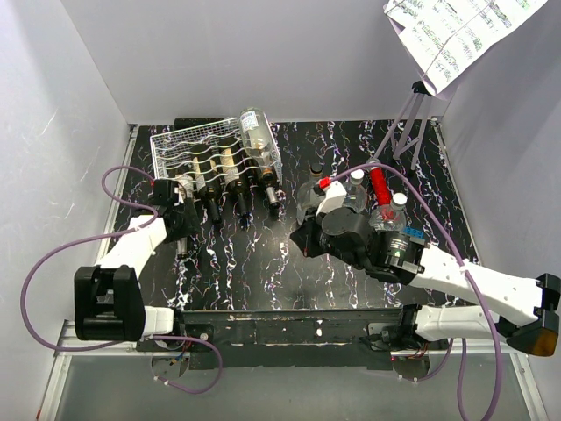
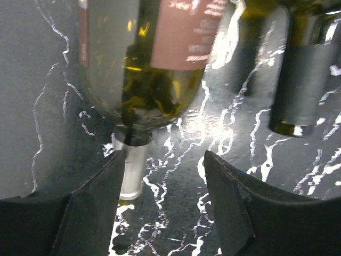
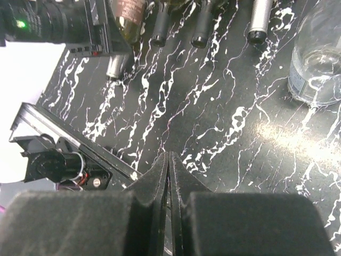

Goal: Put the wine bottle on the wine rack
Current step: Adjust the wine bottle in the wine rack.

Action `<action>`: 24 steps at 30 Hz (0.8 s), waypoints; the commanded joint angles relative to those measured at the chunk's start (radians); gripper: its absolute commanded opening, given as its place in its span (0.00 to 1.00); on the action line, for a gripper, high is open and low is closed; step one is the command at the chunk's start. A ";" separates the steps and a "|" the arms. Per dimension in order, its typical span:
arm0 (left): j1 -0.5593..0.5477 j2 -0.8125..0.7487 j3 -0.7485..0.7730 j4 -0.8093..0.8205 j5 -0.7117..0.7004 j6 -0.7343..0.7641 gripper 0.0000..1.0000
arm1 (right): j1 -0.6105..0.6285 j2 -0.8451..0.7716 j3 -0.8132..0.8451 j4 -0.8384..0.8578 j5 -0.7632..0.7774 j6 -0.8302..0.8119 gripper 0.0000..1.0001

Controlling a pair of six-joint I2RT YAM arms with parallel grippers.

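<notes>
The white wire wine rack (image 1: pixel 188 145) stands at the back left and holds several dark bottles, necks pointing toward me. The leftmost wine bottle (image 2: pixel 144 64) has a pink label. Its foil-capped neck (image 1: pixel 181 247) sticks out over the table. My left gripper (image 2: pixel 162 176) is at that neck, open. The foil cap (image 2: pixel 130 170) sits against the left finger's inner side, and the rest of the gap between the fingers shows only table. My right gripper (image 3: pixel 169 156) hovers over the middle of the table (image 1: pixel 263 272), shut on nothing, and in the top view it (image 1: pixel 300 239) is well right of the rack.
A clear bottle (image 1: pixel 256 132) lies on top of the rack's right end. A clear plastic bottle (image 3: pixel 317 58) stands near the right arm, beside a red-capped item (image 1: pixel 379 184). A tripod (image 1: pixel 412 123) with a printed sheet (image 1: pixel 456 35) stands at the back right.
</notes>
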 commanded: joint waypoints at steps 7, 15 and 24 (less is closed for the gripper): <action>0.029 0.055 -0.031 0.056 -0.025 -0.019 0.64 | -0.054 -0.094 -0.092 0.160 -0.017 -0.008 0.09; 0.029 0.085 -0.060 0.070 0.005 -0.048 0.47 | -0.059 -0.140 -0.135 0.175 -0.012 -0.001 0.09; 0.022 0.045 -0.057 0.056 -0.028 -0.058 0.00 | -0.060 -0.151 -0.131 0.175 -0.023 -0.020 0.08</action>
